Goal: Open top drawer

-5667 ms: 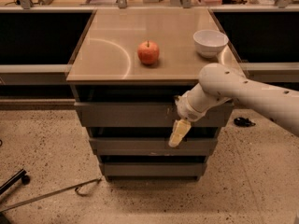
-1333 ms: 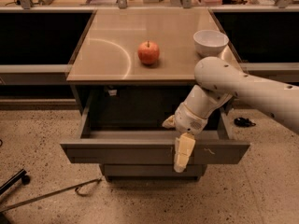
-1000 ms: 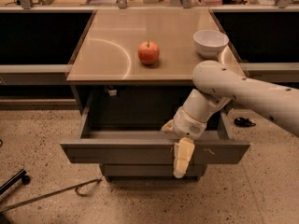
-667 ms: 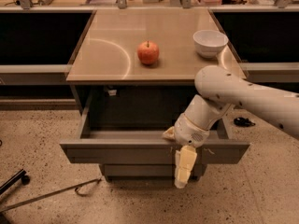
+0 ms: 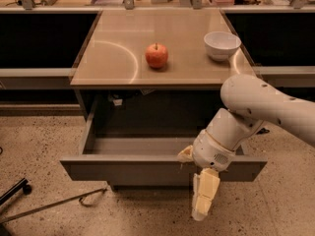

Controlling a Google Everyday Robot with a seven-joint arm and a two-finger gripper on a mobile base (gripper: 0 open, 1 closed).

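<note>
The top drawer (image 5: 142, 169) is a wide grey metal drawer with a flat, handle-less front. It stands pulled far out from the cabinet under the table, and its shallow grey tray (image 5: 138, 145) shows a small white item at the back left. My gripper (image 5: 203, 200) hangs pointing down in front of the drawer's front panel, right of centre, with its tip below the panel's lower edge. My white arm (image 5: 266, 107) comes in from the right and covers part of the drawer's right side.
A red apple (image 5: 156, 55) and a white bowl (image 5: 222, 44) sit on the tan tabletop (image 5: 118, 38) above the drawer. A thin metal rod (image 5: 54, 205) and a dark wheeled leg (image 5: 15, 191) lie on the speckled floor at the lower left. Dark shelves flank the cabinet.
The drawer was shut at first and now stands pulled out. Over the last second the gripper has slid a little lower and to the right, in front of the drawer front.
</note>
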